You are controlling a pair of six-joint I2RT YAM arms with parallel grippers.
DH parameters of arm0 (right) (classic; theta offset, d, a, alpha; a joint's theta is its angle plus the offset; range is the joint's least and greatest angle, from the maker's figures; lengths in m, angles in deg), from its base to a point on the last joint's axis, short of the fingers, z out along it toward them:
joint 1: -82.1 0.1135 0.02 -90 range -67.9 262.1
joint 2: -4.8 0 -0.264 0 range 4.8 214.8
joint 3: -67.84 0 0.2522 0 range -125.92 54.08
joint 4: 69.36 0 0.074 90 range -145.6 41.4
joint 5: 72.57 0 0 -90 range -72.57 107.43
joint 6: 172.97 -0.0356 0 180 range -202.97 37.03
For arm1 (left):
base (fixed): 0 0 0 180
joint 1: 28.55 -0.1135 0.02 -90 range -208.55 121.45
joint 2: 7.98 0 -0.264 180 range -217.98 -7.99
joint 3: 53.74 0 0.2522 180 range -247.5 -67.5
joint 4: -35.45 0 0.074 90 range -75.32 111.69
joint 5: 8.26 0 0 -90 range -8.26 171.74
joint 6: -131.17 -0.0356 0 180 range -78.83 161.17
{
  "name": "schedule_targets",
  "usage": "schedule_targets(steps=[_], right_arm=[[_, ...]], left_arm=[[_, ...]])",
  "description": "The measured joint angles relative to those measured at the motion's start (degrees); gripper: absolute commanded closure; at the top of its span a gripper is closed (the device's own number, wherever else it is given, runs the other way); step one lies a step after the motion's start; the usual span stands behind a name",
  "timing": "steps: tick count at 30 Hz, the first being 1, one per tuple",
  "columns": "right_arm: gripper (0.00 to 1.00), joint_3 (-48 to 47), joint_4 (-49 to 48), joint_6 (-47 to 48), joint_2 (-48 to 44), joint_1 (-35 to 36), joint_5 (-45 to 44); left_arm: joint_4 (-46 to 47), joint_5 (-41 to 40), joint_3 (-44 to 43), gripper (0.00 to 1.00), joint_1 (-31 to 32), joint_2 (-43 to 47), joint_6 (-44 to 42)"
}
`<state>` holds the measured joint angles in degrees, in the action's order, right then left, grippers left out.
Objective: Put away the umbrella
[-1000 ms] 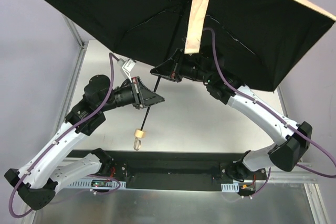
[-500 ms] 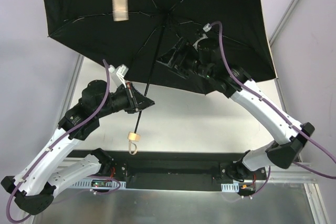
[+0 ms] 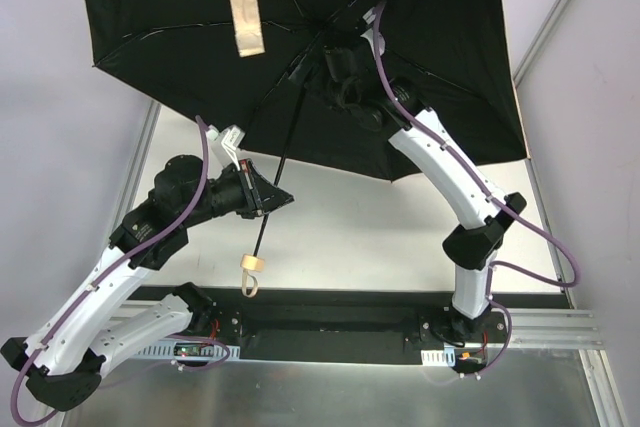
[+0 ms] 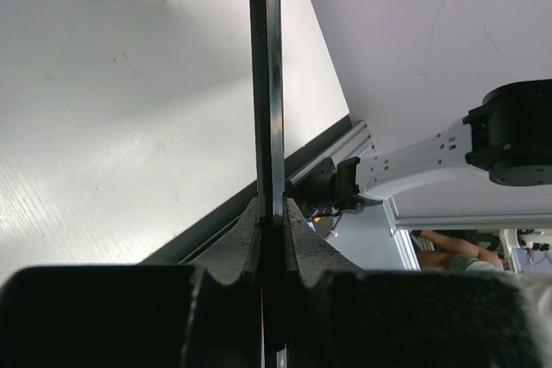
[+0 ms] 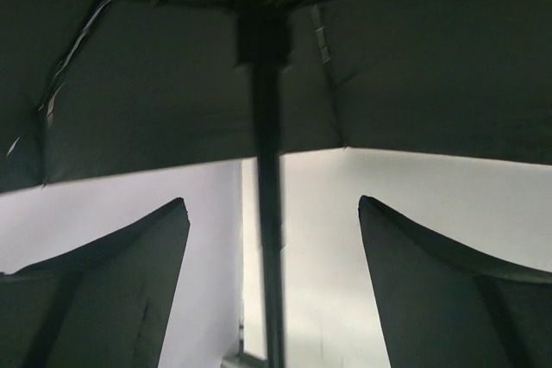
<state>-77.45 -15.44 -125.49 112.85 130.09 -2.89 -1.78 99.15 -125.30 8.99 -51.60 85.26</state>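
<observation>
The umbrella [image 3: 160, 37] is open and fills the top of the top view, black lining toward the camera, with a tan strap [image 3: 243, 7] hanging across it. Its thin dark shaft [image 3: 285, 142] slants down to the pale knob handle [image 3: 252, 269]. My left gripper [image 3: 268, 199] is shut on the shaft [image 4: 265, 84] above the handle, pads [image 4: 302, 234] pressed on both sides. My right gripper [image 3: 330, 62] is up under the canopy [image 5: 414, 66] near the hub. It is open, its fingers [image 5: 405, 247] wide on either side of the shaft [image 5: 269, 256] without touching it.
The white table [image 3: 360, 217] lies under the umbrella, with a black base rail [image 3: 330, 322] along its near edge. Aluminium frame posts [image 3: 545, 27] stand at the back corners. The right arm's elbow [image 3: 480, 237] juts out at the right.
The right gripper has opened and let go, and it has moved up the shaft toward the hub. The canopy swung left. The left gripper kept its hold on the shaft.
</observation>
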Motion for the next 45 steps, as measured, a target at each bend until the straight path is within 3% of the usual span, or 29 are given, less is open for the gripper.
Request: schedule_targets(steps=[9, 18, 23, 34, 45], right_arm=[[0.31, -0.8, -1.2, 0.9, 2.7, -5.4, -3.0], [0.48, -2.3, -5.9, 2.0, 5.4, -5.1, -2.0], [0.39, -2.3, -7.3, 2.1, 5.6, -4.8, -2.3], [0.35, -2.5, -11.0, 1.0, 6.0, -4.4, -2.4], [0.21, 1.4, -19.0, -0.5, 5.3, -4.3, -2.8]], left_arm=[[0.0, 0.3, 0.5, 1.0, 0.0, 0.2, -0.2], [0.2, 0.0, 0.7, 1.0, -0.1, 0.2, -0.2], [1.4, -0.4, 1.9, 1.0, -0.1, 0.9, -0.2], [3.0, -1.9, 2.4, 1.0, -0.1, 1.3, -0.2], [4.5, -1.9, 2.3, 1.0, -0.1, 0.1, 2.5]])
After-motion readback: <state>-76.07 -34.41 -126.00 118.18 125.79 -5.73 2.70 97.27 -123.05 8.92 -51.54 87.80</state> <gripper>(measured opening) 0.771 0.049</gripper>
